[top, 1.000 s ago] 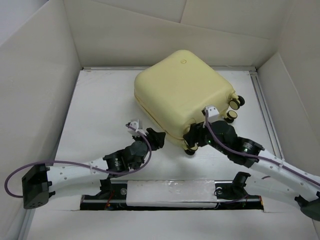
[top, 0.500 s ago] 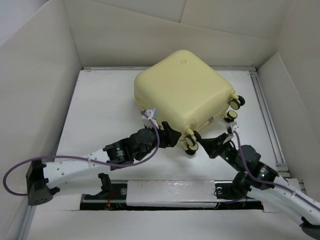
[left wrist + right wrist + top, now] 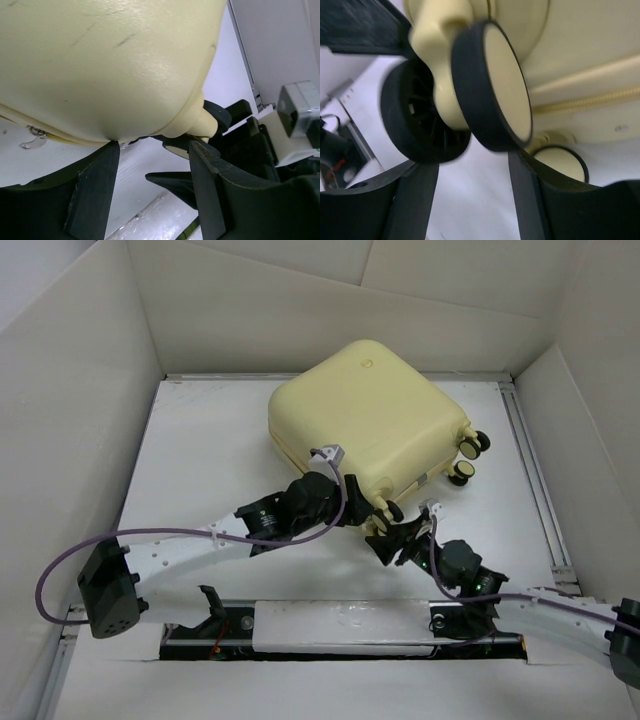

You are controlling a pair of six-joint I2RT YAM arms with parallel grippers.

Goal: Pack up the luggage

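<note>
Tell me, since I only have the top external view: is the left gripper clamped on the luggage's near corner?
Observer: No. The left wrist view shows the left gripper open, its jaws spread under the luggage corner without pinching it.
Operator: And the other arm?
Observer: The right gripper is open too. Its wrist view shows a caster wheel just beyond the fingertips, ungripped.
Operator: Is the zipper shut there?
Observer: The zipper seam beside that wheel looks closed.

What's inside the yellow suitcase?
Nothing inside shows. The luggage lies shut on the table, so whatever it holds is covered. Only the outside can be seen: yellow shell, zipper line and caster wheels.
</note>
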